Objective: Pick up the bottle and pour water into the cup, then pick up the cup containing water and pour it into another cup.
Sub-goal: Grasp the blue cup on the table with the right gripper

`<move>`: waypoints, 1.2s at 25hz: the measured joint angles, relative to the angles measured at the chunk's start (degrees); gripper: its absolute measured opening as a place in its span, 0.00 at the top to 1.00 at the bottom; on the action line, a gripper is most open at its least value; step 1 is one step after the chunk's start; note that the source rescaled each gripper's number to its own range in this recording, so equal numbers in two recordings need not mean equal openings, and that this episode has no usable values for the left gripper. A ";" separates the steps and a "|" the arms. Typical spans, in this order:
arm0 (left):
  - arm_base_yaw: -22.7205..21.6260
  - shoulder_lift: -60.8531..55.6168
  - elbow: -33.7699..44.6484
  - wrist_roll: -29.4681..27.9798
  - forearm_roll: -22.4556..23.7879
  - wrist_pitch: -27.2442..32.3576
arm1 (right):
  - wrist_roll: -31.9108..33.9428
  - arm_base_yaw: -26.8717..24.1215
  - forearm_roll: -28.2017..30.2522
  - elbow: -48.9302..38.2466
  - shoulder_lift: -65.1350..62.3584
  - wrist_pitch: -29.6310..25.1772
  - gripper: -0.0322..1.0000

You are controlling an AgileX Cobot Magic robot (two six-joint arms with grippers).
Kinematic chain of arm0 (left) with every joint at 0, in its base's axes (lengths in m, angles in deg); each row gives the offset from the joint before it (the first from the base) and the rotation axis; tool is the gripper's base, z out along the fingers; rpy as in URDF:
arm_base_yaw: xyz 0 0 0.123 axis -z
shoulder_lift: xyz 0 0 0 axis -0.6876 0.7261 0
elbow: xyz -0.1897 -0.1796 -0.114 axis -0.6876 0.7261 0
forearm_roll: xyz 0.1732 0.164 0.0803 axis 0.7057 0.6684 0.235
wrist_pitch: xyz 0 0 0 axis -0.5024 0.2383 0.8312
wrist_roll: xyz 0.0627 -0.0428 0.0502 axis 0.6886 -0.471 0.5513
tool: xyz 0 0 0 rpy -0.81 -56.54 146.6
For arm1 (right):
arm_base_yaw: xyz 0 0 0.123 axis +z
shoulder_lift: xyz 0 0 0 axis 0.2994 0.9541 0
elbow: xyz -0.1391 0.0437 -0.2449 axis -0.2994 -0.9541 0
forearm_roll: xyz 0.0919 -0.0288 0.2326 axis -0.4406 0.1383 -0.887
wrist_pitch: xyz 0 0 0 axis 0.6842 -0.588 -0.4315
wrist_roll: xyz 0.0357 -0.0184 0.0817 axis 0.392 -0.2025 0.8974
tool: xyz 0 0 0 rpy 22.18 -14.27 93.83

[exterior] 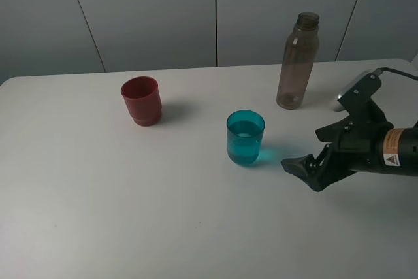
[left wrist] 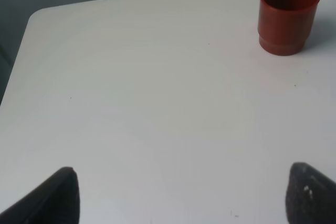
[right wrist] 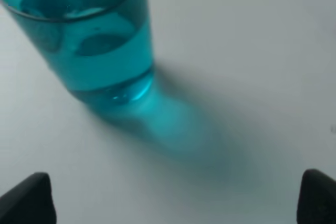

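The smoky grey-brown bottle (exterior: 298,61) stands upright at the back right of the white table. The teal cup (exterior: 245,137) stands near the middle with water in it; it also shows close in the right wrist view (right wrist: 86,40). The dark red cup (exterior: 142,100) stands to the left and also shows in the left wrist view (left wrist: 287,15). My right gripper (exterior: 305,169) is open, low over the table just right of the teal cup, apart from it, fingertips (right wrist: 29,198) spread wide. My left gripper (left wrist: 181,195) is open and empty, far from the red cup; it is outside the exterior high view.
The white table (exterior: 130,194) has a rounded far-left corner (left wrist: 39,17). A grey panelled wall stands behind the table. A white object lies behind my right arm (exterior: 385,148) at the right edge.
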 joint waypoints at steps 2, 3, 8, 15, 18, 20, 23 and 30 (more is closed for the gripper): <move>0.00 0.00 0.00 0.13 0.00 0.00 | 0.25 0.00 2.00 0.00 1.99 4.90 0.00; 0.00 0.00 0.00 0.13 0.00 0.00 | 0.01 0.00 2.38 0.00 3.38 7.05 0.00; 0.00 0.00 0.00 0.23 0.00 0.00 | -6.74 0.00 2.05 0.00 10.18 11.04 0.00; 0.00 0.00 0.00 0.23 0.00 0.00 | -13.30 0.00 2.19 2.15 16.58 12.32 0.00; 0.00 0.00 0.00 0.13 0.00 0.00 | -14.08 0.00 2.19 3.71 17.81 12.95 0.00; 0.00 0.00 0.00 0.13 0.00 0.00 | -14.67 0.00 2.19 4.36 18.56 14.54 0.00; 0.00 0.00 0.00 0.13 0.00 0.00 | -15.18 0.00 2.19 5.22 19.42 17.69 0.00; 0.00 0.00 0.00 0.13 0.00 0.00 | -15.56 0.96 2.07 8.25 21.33 19.78 0.00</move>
